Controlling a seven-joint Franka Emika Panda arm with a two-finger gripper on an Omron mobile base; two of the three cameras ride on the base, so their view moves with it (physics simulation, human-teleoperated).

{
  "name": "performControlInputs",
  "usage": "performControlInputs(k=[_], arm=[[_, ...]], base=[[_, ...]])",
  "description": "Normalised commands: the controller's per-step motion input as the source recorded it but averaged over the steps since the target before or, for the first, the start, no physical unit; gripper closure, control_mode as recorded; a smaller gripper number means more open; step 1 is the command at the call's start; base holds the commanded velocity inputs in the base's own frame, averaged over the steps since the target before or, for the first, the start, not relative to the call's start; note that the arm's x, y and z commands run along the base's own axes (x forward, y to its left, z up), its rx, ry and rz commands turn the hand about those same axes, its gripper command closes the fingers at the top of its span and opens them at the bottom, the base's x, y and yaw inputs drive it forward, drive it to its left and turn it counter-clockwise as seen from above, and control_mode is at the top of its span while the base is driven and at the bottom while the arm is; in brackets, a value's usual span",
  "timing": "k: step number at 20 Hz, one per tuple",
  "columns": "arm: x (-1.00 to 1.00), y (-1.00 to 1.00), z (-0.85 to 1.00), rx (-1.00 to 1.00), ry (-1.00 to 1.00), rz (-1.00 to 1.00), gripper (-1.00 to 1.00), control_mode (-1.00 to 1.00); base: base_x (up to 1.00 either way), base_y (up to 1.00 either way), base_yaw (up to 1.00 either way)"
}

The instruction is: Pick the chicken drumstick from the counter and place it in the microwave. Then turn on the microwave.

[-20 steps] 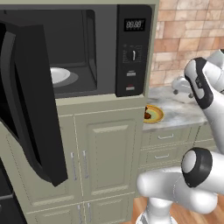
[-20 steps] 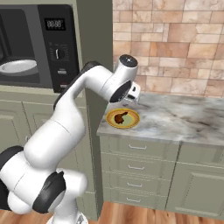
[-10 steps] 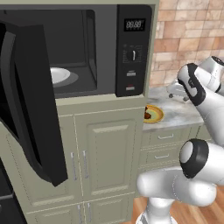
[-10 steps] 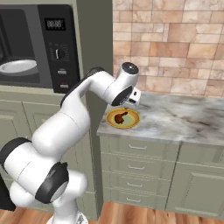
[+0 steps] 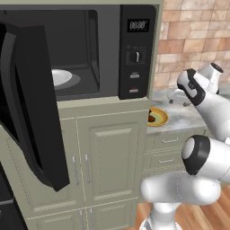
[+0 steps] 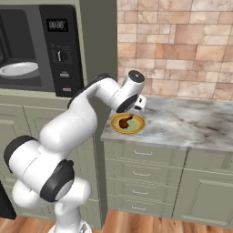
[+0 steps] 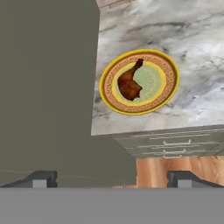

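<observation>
Since the microwave (image 5: 81, 58) door (image 5: 31, 103) is already swung wide open, the way in is cleared for the drop-off later, and the white turntable plate (image 6: 18, 69) inside is left bare for it; the chicken drumstick (image 7: 129, 82) hasn't been picked up yet, it's lying on the round yellow-green plate (image 7: 168, 87) near the counter (image 6: 191, 123) corner right beside the tall cabinet; in the hand view the drumstick is seen at about 1 o'clock from centre, fat end toward 7 o'clock and the thin bone end pointing to 1 o'clock, so a pinch across the meaty part would probably be easiest; the gripper (image 6: 139, 104) is hung high above the counter, toward the plate's near edge, jaws spread wide and nothing held, which looks like a pre-grasp hover; judged from that, a bit of centring over the drumstick is probably needed before the descent; the control panel (image 5: 136, 49) at the microwave's right side is untouched so far, display reading zeros.
</observation>
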Motion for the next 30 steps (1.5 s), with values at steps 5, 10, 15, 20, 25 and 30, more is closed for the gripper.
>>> performControlInputs(k=[5, 10, 15, 20, 25, 30], arm=[[0.16, 0.05, -0.17, 0.00, 0.00, 0.03, -1.00, -1.00], [0.13, 0.10, -0.15, 0.00, 0.00, 0.03, -1.00, -1.00], [0.23, 0.05, -0.15, 0.00, 0.00, 0.02, -1.00, -1.00], [0.25, 0.02, -0.19, 0.00, 0.00, 0.02, -1.00, -1.00], [0.21, 0.00, -0.21, 0.00, 0.01, 0.03, -1.00, -1.00], [0.17, 0.00, -0.11, 0.01, 0.02, 0.04, -1.00, -1.00]], base=[[0.00, 0.00, 0.00], [0.00, 0.00, 0.00], [0.00, 0.00, 0.00], [0.00, 0.00, 0.00], [0.00, 0.00, 0.00], [0.00, 0.00, 0.00]])
